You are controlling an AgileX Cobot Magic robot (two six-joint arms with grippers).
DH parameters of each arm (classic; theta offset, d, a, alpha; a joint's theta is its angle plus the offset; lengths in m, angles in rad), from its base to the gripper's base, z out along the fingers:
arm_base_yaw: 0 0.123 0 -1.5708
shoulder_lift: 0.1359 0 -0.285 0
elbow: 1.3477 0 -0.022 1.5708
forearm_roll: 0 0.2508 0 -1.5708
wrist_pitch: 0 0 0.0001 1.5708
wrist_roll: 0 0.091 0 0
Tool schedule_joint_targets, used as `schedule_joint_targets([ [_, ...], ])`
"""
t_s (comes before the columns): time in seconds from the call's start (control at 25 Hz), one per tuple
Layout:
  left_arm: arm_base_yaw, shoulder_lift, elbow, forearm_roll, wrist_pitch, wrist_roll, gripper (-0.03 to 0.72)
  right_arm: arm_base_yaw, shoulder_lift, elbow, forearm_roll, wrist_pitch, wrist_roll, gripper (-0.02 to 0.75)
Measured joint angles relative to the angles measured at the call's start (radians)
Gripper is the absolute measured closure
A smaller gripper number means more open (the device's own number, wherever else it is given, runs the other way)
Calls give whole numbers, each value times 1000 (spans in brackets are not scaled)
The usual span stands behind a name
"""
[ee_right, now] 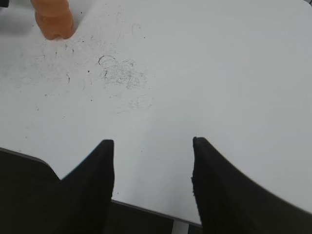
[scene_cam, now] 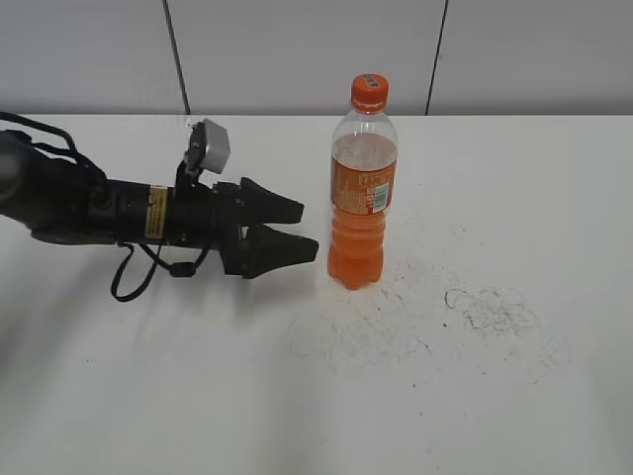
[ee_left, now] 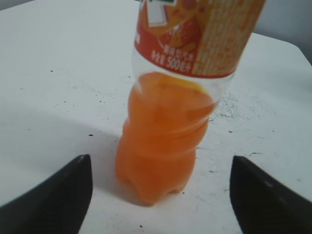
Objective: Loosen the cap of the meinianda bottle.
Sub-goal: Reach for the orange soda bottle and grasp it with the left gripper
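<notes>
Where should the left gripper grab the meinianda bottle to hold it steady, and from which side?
Probably the ribbed lower body of the meinianda bottle, approached level from its left. It stands upright, and the open left gripper already faces that narrower waist, leaving the cap free above.

Readable text is sparse. Left wrist view: the meinianda bottle (ee_left: 168,131) has an orange label (ee_left: 204,34) with "500" printed in white on its lower red band, preceded by small Chinese characters too blurred to read. Right of that is a block of fine white print, illegible. A bit of a white logo shows at the top edge, cut off.

Exterior view: the same label (scene_cam: 363,188) shows a white barcode patch, digits too small to read. The cap (scene_cam: 369,91) has a dark-and-yellow mark on top, unreadable. A yellow sticker (scene_cam: 156,212) on the left arm carries dark print, too small to read.
</notes>
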Motion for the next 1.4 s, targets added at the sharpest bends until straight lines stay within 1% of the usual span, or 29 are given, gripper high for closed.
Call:
schedule_joint_targets([
  [0.24,-29,119,-113,-1,-27,0,-4,0,0,0,0,0,0,352],
  [0.44,-61,162,-180,-4,-25,0,-5,0,0,0,0,0,0,352],
  [0.72,-111,175,-224,-15,-11,0,-5,0,0,0,0,0,0,352],
  [0.92,-129,219,-265,-37,-7,0,-5,0,0,0,0,0,0,352],
  [1.16,-145,225,-273,-50,-4,0,-3,0,0,0,0,0,0,352],
  [1.32,-147,225,-273,-52,-4,0,22,0,0,0,0,0,0,352],
  [1.4,-147,225,-273,-53,0,0,59,0,0,0,0,0,0,352],
])
